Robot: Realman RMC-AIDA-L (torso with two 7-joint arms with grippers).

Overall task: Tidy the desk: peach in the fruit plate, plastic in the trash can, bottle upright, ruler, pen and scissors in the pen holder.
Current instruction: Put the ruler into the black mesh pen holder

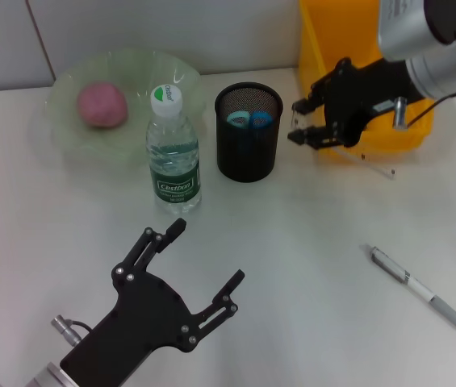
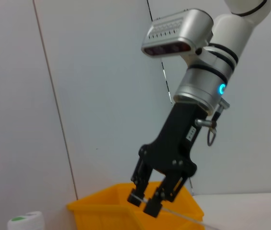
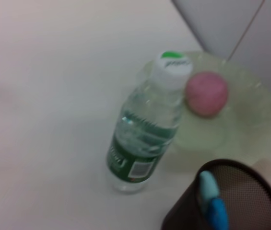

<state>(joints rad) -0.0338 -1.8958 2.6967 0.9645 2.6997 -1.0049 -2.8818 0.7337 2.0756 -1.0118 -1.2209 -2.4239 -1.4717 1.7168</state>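
Note:
A pink peach [image 1: 102, 105] lies in the pale green fruit plate [image 1: 66, 133]. The bottle [image 1: 173, 153] stands upright in front of the plate. The black mesh pen holder [image 1: 248, 153] holds the blue-handled scissors [image 1: 250, 119]. To its right, my right gripper [image 1: 298, 121] hovers shut on a clear ruler [image 1: 377, 165] that trails back toward the yellow trash can [image 1: 357, 64]. The left wrist view shows the same gripper [image 2: 143, 203] pinching the ruler [image 2: 183, 216]. A silver pen [image 1: 421, 289] lies on the table at right. My left gripper [image 1: 207, 254] is open near the front edge. Plastic is in view.
In the right wrist view the bottle [image 3: 145, 143], peach [image 3: 207, 93], plate [image 3: 250, 115] and pen holder [image 3: 250, 191] stand close together. The trash can [image 2: 101, 211] stands against the back wall.

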